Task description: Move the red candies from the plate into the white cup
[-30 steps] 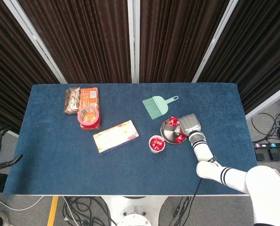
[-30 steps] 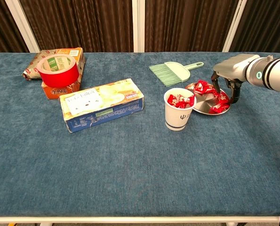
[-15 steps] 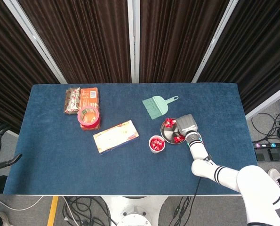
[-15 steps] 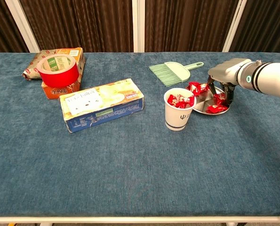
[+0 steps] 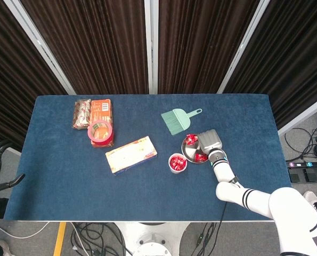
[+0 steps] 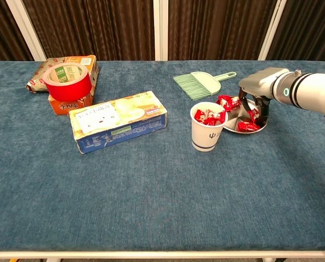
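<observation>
Red candies (image 6: 248, 126) lie on the metal plate (image 6: 231, 127) at right of centre, more fill the white cup (image 6: 207, 134) beside it. The right hand (image 6: 254, 90) arches over the plate, dark fingers (image 6: 264, 107) reaching down among them; whether it grips one, I cannot tell.

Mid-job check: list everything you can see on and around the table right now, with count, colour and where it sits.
table: one, blue cloth top, fills the view.
white cup: one, white, centre-right, red candies inside.
plate: one, silver, right of the cup.
red candies: several, red, some on the plate, some in the cup.
brush: one, pale green, behind the plate.
long box: one, cream and blue, centre-left.
tape roll: one, red, resting on an orange box at far left.
orange box: one, far left.
snack packet: one, brownish, beside the orange box.
right hand: one, grey, fingers down over the plate.
left hand: at the far left, off the table.
</observation>
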`<state>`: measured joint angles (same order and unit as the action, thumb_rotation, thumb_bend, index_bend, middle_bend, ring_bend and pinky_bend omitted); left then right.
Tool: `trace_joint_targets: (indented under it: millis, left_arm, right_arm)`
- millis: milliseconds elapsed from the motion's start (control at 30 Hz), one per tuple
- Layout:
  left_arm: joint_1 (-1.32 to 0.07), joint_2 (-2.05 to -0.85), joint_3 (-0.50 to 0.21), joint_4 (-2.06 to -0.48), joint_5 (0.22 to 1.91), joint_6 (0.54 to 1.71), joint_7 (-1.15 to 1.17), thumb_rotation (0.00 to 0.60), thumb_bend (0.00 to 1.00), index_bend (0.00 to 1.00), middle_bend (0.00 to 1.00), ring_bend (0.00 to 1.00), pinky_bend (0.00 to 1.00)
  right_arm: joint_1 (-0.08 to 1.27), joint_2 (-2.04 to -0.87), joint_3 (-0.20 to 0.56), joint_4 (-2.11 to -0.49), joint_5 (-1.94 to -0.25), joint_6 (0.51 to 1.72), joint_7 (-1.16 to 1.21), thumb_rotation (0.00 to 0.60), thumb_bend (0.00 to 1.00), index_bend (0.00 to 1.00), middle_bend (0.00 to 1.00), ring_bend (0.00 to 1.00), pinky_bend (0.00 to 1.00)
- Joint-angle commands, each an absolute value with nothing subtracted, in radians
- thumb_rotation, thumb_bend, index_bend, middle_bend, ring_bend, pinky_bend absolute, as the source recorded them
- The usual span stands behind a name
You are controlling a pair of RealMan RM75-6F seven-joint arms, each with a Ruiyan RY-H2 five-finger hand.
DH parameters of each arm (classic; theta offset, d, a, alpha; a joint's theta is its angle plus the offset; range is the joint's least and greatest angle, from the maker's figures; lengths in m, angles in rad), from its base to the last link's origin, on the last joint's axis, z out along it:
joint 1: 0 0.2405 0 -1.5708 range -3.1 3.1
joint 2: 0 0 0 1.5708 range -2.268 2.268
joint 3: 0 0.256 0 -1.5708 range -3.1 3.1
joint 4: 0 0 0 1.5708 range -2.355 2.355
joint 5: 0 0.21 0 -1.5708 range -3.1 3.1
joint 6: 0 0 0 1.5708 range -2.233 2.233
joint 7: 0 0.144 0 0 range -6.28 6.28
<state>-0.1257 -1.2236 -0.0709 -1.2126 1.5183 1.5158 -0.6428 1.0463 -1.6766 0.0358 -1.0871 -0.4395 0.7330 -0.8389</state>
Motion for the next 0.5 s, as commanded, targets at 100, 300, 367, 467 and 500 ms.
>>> trace_joint_targets:
  millis: [100,300,367,467,500]
  left_arm:
    - [-0.126,-1.221,-0.071,-1.218,1.52,1.518,-0.64,0.16,0.09,0.17,0.16,0.1,0.2]
    - [-0.126,-1.22,-0.071,-1.223,1.522,1.519,-0.635,0.161,0.09,0.17,0.16,0.1,0.2]
    - [-0.126,-1.22,-0.071,-1.224,1.522,1.52,-0.633,0.159,0.09,0.17,0.16,0.1,0.2]
    - [-0.126,-1.22,-0.071,-1.227,1.522,1.52,-0.631,0.158,0.09,0.17,0.16,0.1,0.2]
    - [-0.126,-1.22,-0.071,-1.229,1.522,1.521,-0.63,0.16,0.09,0.17,0.16,0.1,0.2]
  right_arm:
    - [1.041,-1.642,0.056,-1.152,-0.479,0.774,-0.815,0.6,0.16,0.56,1.0,1.0,1.0]
    - [1.034,-1.557,0.091,-1.317,-0.57,0.87,-0.784,0.6,0.16,0.56,1.0,1.0,1.0]
    - [1.03,-1.527,0.102,-1.378,-0.604,0.902,-0.776,0.6,0.16,0.56,1.0,1.0,1.0]
    - [1.023,-1.481,0.114,-1.483,-0.668,0.951,-0.766,0.6,0.16,0.56,1.0,1.0,1.0]
    - [1.02,-1.466,0.116,-1.522,-0.692,0.968,-0.764,0.6,0.16,0.56,1.0,1.0,1.0]
